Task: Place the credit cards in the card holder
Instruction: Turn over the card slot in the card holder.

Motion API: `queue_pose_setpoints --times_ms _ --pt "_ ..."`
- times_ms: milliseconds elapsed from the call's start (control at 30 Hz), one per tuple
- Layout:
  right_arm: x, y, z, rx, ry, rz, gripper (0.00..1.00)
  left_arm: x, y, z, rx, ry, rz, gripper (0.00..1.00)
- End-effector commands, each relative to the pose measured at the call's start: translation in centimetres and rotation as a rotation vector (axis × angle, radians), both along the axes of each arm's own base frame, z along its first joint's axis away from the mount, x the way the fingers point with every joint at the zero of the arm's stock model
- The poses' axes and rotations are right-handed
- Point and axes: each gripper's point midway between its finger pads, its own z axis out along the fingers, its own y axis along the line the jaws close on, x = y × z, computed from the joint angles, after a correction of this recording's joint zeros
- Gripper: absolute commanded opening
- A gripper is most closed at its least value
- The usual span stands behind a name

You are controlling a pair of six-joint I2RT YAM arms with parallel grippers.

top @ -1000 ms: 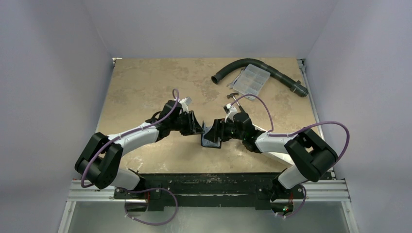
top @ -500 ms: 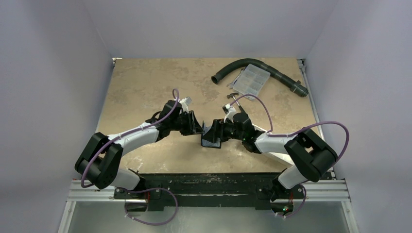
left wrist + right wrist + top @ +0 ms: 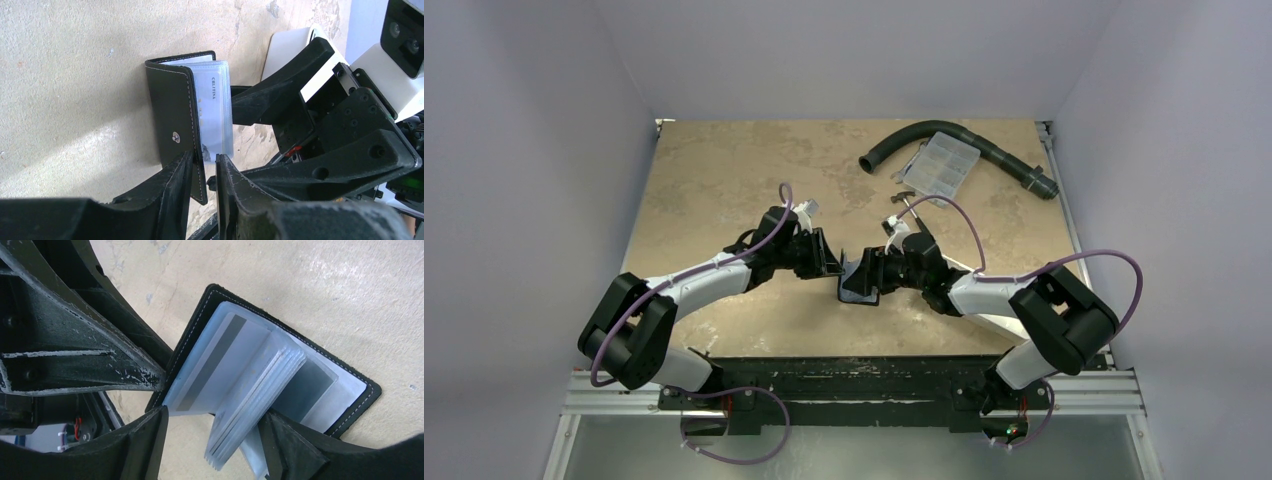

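Observation:
The card holder, a small black case with a snap, lies open on its back between the two arms. My left gripper is shut on its snap flap, the flap lying against the left finger. Clear sleeves fan out from the black cover. One sleeve holds a credit card with a dark stripe; a printed pale card faces the left wrist view. My right gripper is open and straddles the bunched sleeves, one finger at each side. In the top view the left gripper and right gripper meet at the holder.
A curved black hose and a clear compartment box lie at the far right of the tan table. The table's near edge runs just behind both arm bases.
The right gripper's jaws have narrowed a little around the sleeves and it has edged slightly left. The left gripper and the holder have stayed put.

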Motion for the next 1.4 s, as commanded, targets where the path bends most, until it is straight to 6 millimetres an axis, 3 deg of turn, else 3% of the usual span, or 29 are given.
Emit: queue_pose_setpoints --times_ms 0,267,500,767,933,1100,1367 --pt "0.5 1.0 3.2 0.071 -0.081 0.011 0.77 0.5 -0.7 1.2 -0.028 -0.05 -0.023 0.26" --pt "1.1 1.2 3.9 0.08 -0.098 0.002 0.81 0.5 -0.7 1.2 -0.03 -0.049 -0.021 0.22" --pt "1.3 1.1 2.2 0.041 -0.072 -0.004 0.76 0.5 -0.8 1.1 -0.031 -0.047 -0.022 0.22" --pt "1.5 0.9 1.7 0.016 -0.067 -0.013 0.75 0.6 -0.9 1.2 -0.035 -0.047 -0.027 0.21" --pt "1.5 0.3 1.4 -0.015 -0.064 -0.031 0.66 0.6 -0.8 0.9 -0.019 -0.046 -0.027 0.21" --pt "1.2 0.0 1.2 -0.034 -0.064 -0.028 0.59 0.7 -0.5 0.4 0.005 -0.042 -0.026 0.25" --pt "1.4 0.1 1.5 -0.035 -0.075 -0.026 0.58 0.8 -0.2 0.0 0.034 -0.047 -0.026 0.37"
